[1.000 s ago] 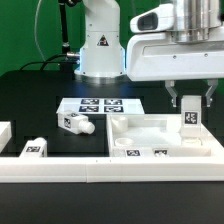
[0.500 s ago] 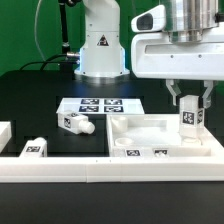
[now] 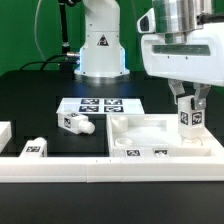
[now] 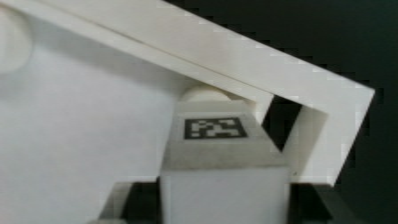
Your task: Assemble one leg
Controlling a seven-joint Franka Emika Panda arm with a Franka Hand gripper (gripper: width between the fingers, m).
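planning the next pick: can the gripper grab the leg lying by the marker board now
Probably not yet: the gripper is shut on a second leg. The loose leg itself lies uncovered, nothing above it.

The leg (image 3: pixel 187 119) and rimmed panel (image 3: pixel 150 129) look smooth, matt white plastic, the tabletop (image 3: pixel 30 100) dull black, the arm casing (image 3: pixel 185 55) glossy.

We are looking at a robotics lab: the white robot base (image 3: pixel 100 50) stands on a black table (image 3: pixel 30 100), a marker board (image 3: pixel 98 104) with printed square tags lies on it, and a green backdrop (image 3: pixel 15 30) hangs behind.
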